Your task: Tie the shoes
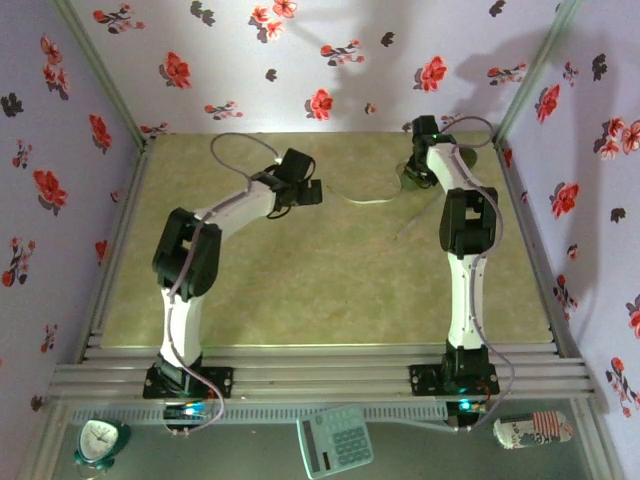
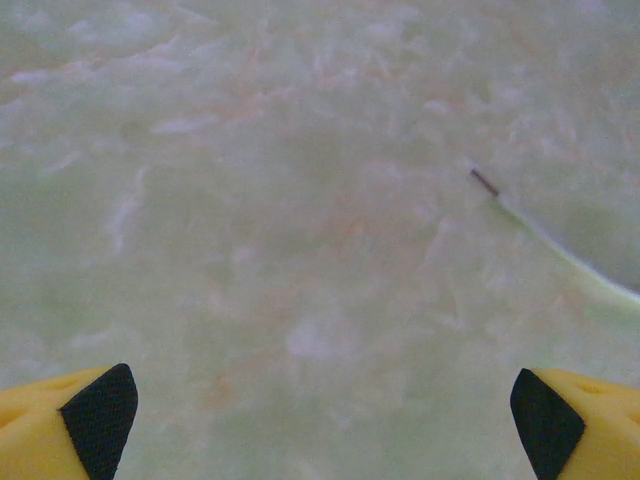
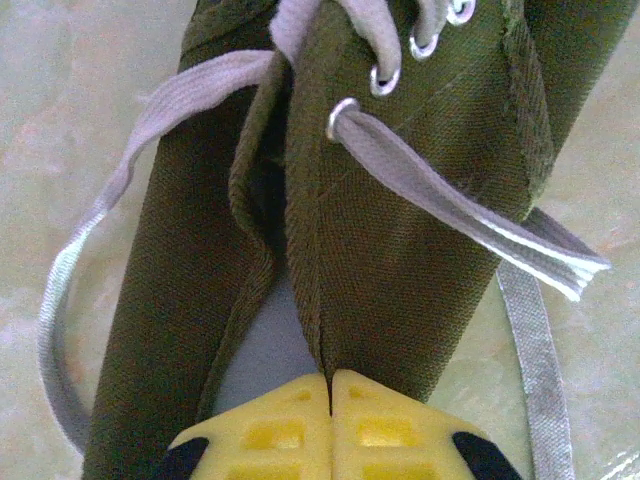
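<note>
— Where is the sneaker (image 3: pixel 400 230)?
— At the far right of the bench (image 1: pixel 300 290), right under the tip of the right arm. It is green, and the right wrist camera looks down on it from very close.
— What is the right gripper (image 3: pixel 330 405) doing?
— Its yellow jaws are shut tight, pressed flat together. They touch the green cloth just where a fold in the sneaker runs down to them. I cannot tell if any cloth is caught between them.
— And the laces (image 3: pixel 455 195)?
— They are not tied. One flat white lace comes out of a silver ring (image 3: pixel 343 108) and lies across the sneaker to the right. Another hangs off the left side and bends round on the bench.
— Where is the left gripper (image 2: pixel 322 430)?
— To the left of the sneaker, apart from it. Its jaws are wide open and hold nothing. They point down at the bench.
— Is anything near it?
— Yes, a lace end (image 2: pixel 565 262) with a dark tip lies on the bench, ahead of the jaws and off to the right, not touching them.
— What sits in front of the arms?
— A small green clock (image 1: pixel 100 440), a calculator (image 1: pixel 335 440) and a can (image 1: pixel 535 428) lying on its side.
</note>
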Controlling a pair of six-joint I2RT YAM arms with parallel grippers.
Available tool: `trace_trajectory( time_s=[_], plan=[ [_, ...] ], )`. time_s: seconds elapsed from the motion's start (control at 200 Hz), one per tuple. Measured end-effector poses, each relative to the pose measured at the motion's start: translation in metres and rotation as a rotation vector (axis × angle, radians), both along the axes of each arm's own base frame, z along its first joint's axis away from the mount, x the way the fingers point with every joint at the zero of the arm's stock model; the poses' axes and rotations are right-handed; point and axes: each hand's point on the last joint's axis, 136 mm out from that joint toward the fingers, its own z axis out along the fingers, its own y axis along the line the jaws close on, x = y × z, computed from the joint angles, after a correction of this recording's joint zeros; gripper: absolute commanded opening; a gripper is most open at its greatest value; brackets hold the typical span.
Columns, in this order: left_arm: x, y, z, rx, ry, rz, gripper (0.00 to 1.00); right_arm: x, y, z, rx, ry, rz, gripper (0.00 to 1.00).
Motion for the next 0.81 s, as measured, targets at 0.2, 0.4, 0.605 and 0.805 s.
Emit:
trace_trajectory(
  time_s=[0.2, 0.4, 0.605, 0.805],
  plan=[
    [0.016, -0.030, -0.006, -0.001, 0.020, 0.041, 0.92, -0.007, 0.002, 0.005, 0.001, -0.024, 0.016, 0.00],
    [0.034, -0.057, -0.015, 0.006, 0.022, 0.089, 0.84, -0.026, 0.022, 0.013, 0.008, -0.019, 0.065, 0.00],
    [0.049, -0.077, -0.021, 0.024, -0.008, 0.125, 0.78, -0.043, 0.039, 0.014, 0.015, -0.012, 0.109, 0.00],
    [0.042, -0.085, -0.045, 0.064, 0.022, 0.117, 0.77, -0.057, 0.042, 0.019, 0.033, -0.021, 0.128, 0.00]
  ],
)
